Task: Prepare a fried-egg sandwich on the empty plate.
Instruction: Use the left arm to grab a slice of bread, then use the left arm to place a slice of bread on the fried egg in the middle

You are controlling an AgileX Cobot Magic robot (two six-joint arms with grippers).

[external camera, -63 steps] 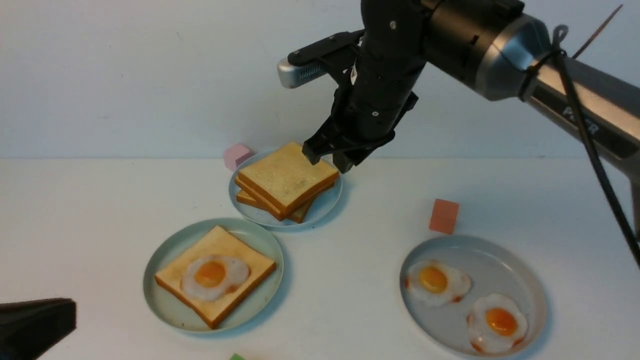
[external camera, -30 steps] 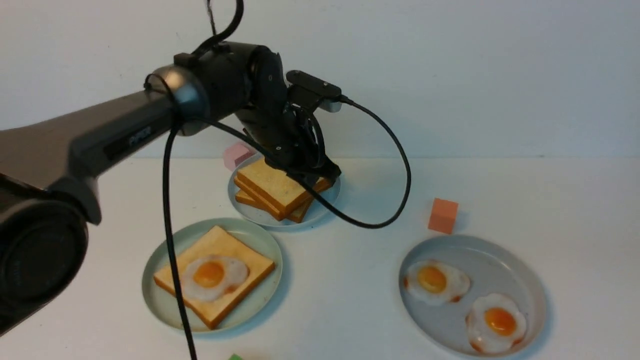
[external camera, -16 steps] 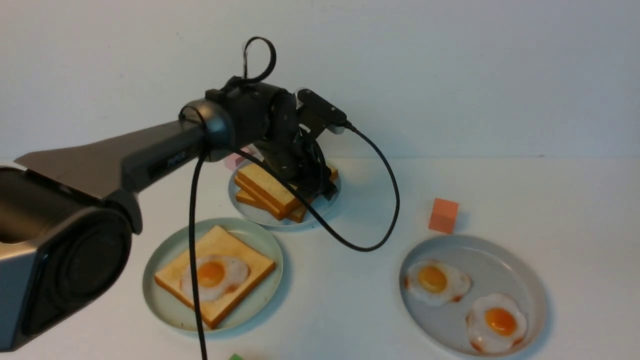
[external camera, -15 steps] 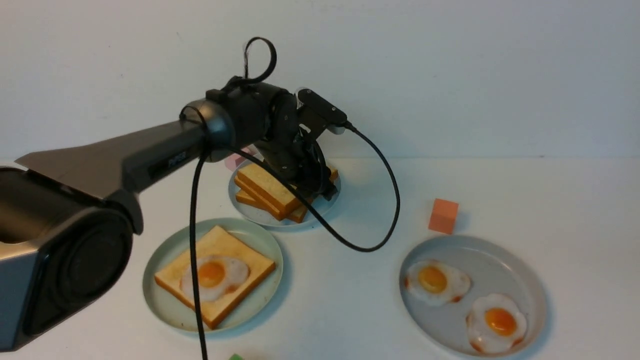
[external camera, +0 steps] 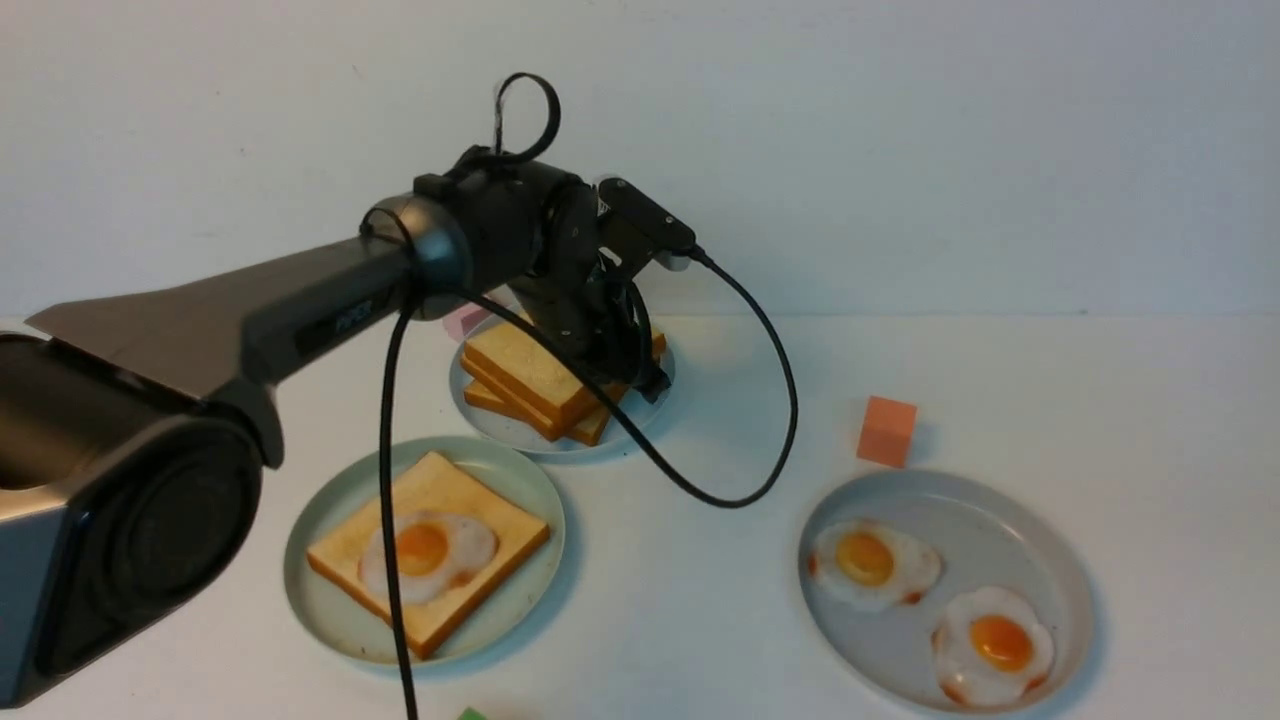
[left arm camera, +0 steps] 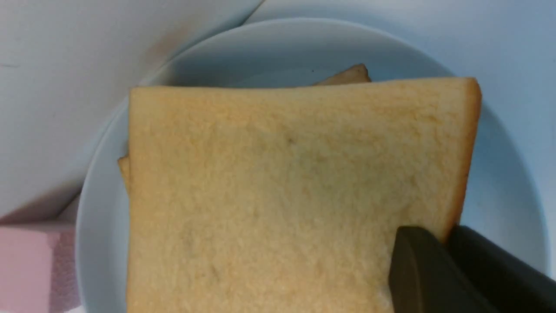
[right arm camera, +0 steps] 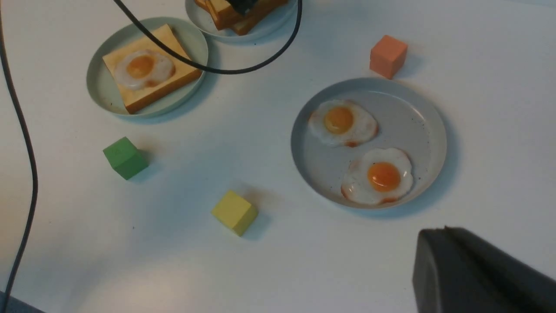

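Note:
A toast slice (external camera: pixel 430 500) topped with a fried egg (external camera: pixel 428 545) lies on the pale mint-green plate (external camera: pixel 325 605), which also shows in the right wrist view (right arm camera: pixel 97 89). Behind it, plain toast slices are stacked on a small pale-blue plate (external camera: pixel 515 430). My left gripper (external camera: pixel 640 375) is shut on the right edge of the top toast slice (external camera: pixel 525 360). In the left wrist view the two black fingers pinch that slice (left arm camera: pixel 282 195) at its crust, with the gripper (left arm camera: pixel 443 237) over the blue plate (left arm camera: pixel 499 174). My right gripper (right arm camera: pixel 436 237) is shut and empty, and hangs above bare table.
A grey-blue plate (external camera: pixel 995 530) at the right holds two fried eggs. An orange cube (external camera: pixel 887 432) stands behind it and a pink cube (external camera: pixel 465 318) behind the toast plate. Green (right arm camera: pixel 125 157) and yellow (right arm camera: pixel 234 212) cubes sit near the front. The left arm's cable (external camera: pixel 700 485) droops over the table.
The right arm has left the toast stack and the front view. The left arm came in over the stack and its jaws closed on the top slice. Stack and plate shifted slightly left.

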